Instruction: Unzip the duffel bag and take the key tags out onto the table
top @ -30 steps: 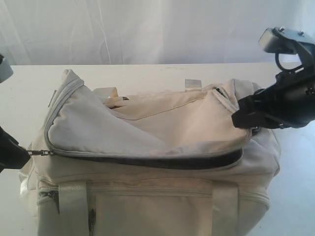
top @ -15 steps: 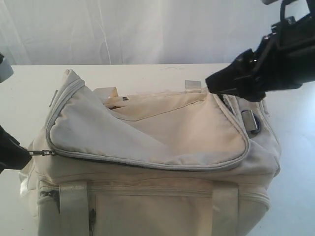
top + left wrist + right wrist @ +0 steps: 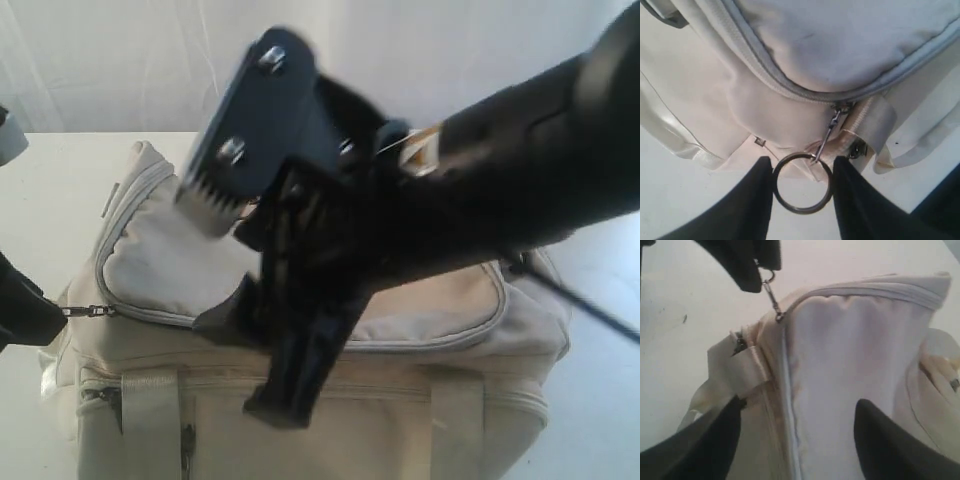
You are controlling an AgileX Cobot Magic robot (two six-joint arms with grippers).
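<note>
The cream duffel bag (image 3: 400, 420) fills the middle of the white table (image 3: 60, 170). Its grey-piped zip flap (image 3: 150, 260) lies down over the opening. At the bag's left end my left gripper (image 3: 802, 172) is shut on the metal zip pull ring (image 3: 802, 184), one finger against each side of it. That ring's short chain (image 3: 85, 311) runs taut to the zip slider. My right gripper (image 3: 245, 300) hangs open over the flap's left half, close to the camera, with nothing between its fingers (image 3: 720, 440). Beneath it lies the bag (image 3: 850, 350). The key tags are hidden.
My right arm (image 3: 520, 170) blocks much of the bag's top in the exterior view. A thin black cable (image 3: 585, 305) trails off it at the right. A pale webbing strap (image 3: 150, 410) crosses the bag's front. A white curtain hangs behind the table.
My right gripper let go at the bag's right end, opened partway and swung left across the bag toward the camera. The flap dropped flat over the dark gap. The left gripper stayed put.
</note>
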